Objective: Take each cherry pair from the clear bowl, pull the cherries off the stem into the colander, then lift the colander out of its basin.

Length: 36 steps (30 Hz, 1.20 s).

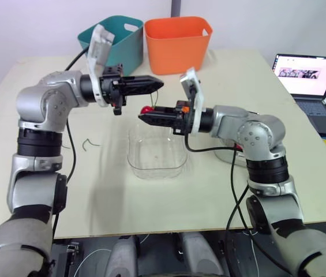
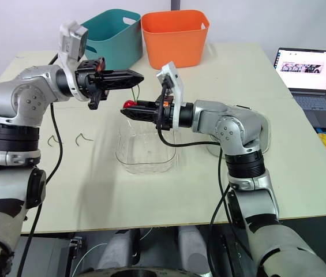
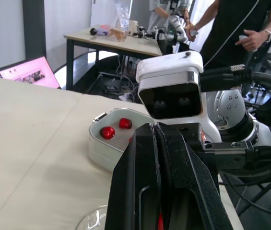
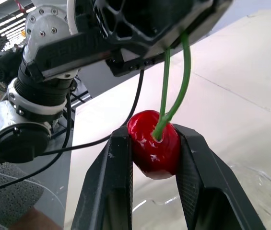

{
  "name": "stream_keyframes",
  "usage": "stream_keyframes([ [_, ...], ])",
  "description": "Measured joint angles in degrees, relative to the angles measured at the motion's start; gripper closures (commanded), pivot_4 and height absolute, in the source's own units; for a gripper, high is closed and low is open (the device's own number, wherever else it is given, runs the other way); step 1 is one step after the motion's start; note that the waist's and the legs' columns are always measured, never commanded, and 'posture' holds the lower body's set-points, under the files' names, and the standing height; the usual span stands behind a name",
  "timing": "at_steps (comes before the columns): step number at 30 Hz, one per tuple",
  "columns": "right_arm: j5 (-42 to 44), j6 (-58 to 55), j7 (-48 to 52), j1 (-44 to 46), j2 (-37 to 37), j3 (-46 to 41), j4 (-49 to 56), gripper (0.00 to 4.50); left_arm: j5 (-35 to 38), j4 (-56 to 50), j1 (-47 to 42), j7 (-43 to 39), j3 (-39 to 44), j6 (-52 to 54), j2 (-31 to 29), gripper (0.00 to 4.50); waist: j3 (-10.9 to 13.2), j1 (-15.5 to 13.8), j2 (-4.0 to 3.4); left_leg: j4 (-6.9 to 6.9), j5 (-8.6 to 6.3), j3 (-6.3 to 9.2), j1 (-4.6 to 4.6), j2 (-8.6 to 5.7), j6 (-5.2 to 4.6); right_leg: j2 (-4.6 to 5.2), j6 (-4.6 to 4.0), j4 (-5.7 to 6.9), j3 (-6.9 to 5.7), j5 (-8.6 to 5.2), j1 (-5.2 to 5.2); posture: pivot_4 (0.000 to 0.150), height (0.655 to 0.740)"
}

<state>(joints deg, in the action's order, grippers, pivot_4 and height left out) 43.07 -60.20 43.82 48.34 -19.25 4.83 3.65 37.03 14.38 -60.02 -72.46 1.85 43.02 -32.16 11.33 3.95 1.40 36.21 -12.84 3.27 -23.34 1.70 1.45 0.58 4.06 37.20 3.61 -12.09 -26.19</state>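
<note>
Cherry pair (image 4: 160, 125): held in the air between the two hands, above the clear bowl (image 1: 151, 172), clear of the tabletop (image 1: 111, 196)
Cherry (image 4: 153, 148): one seen on the pair; red, glossy, clamped at its sides between two black fingers
Stem (image 4: 165, 81): green, two strands meeting at the top of the cherry and leading up into the other hand's tip
Left hand (image 1: 158, 82): fingers pressed together with no gap seen, pinching the upper end of the stem; pointed toward the right hand (image 1: 141, 117) and set slightly higher
Right hand: fingers parted only by the width of the cherry and gripping it; tips just below the left hand's tips
Clear bowl: transparent, rounded-square, upright on the tabletop, under both hands' tips
Colander (image 3: 101, 155): white, on the tabletop beside the right arm's elbow, to the robot's right of the bowl; at least three loose red cherries (image 3: 107, 132) lying in it; basin not told apart from it
Loose stems (image 2: 82, 137): two bare curled pieces flat on the tabletop to the robot's left of the bowl, apart from it
Bins: teal bin (image 1: 125, 43) and orange bin (image 1: 177, 43) side by side at the far edge of the tabletop, behind the hands
Laptop (image 1: 304, 75): open, screen lit, beyond the tabletop's right edge
Background: people (image 3: 241, 24) standing by another table, in the left wrist view
</note>
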Motion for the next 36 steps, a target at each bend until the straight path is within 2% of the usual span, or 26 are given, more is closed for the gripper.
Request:
stream_keyframes([
  [6,-1.3,-1.7,0.3,-3.2,-0.6,3.5,-0.1,3.57,0.9,0.2,-2.4,0.2,2.3,-1.1,-0.2,4.5,0.0,0.0,-0.01,0.0,0.0,0.01,0.01,-0.01,0.0,0.0,0.0,0.01,-0.01,0.0,0.0,0.15,0.74],
  [14,-0.1,-2.9,0.0,-2.9,-3.4,-0.6,1.4,3.57,-0.4,0.2,-0.9,-0.2,1.8,-2.3,-0.9,4.5,0.0,0.0,-0.01,0.01,0.0,0.01,-0.01,-0.01,0.0,0.01,0.0,0.0,-0.01,0.0,0.0,0.15,0.74],
  [21,0.9,-3.7,-0.5,-2.4,-15.3,-9.4,5.4,3.57,-3.9,0.6,2.6,-1.2,0.3,-5.9,-2.5,4.5,0.0,-0.1,-0.01,-0.01,0.0,0.0,-0.02,-0.01,0.0,0.02,0.0,-0.04,-0.01,-0.01,0.0,0.15,0.74],
  [30,-7.4,4.8,3.8,-15.9,-34.8,-13.8,3.1,3.57,-7.4,1.2,5.6,-3.4,-2.6,-9.9,-3.4,4.5,0.0,-0.7,-0.01,0.0,0.0,-0.08,-0.01,-0.02,0.0,0.02,0.07,-0.09,0.03,-0.06,0.01,0.15,0.74],
  [33,-10.4,8.2,4.9,-20.0,-38.2,-15.0,0.8,3.57,-8.3,1.4,6.0,-4.1,-3.2,-10.7,-3.5,4.5,0.0,-0.5,-0.01,0.0,0.0,-0.14,0.02,-0.01,0.0,0.01,0.12,-0.08,0.09,-0.08,0.0,0.15,0.74],
  [36,-11.8,10.5,5.5,-21.7,-38.3,-15.2,0.2,3.57,-8.9,1.5,6.0,-4.7,-3.4,-11.2,-3.3,4.5,0.0,-0.1,-0.01,-0.01,0.0,-0.14,0.07,-0.01,0.0,-0.01,0.18,-0.04,0.1,-0.12,0.02,0.15,0.74],
])
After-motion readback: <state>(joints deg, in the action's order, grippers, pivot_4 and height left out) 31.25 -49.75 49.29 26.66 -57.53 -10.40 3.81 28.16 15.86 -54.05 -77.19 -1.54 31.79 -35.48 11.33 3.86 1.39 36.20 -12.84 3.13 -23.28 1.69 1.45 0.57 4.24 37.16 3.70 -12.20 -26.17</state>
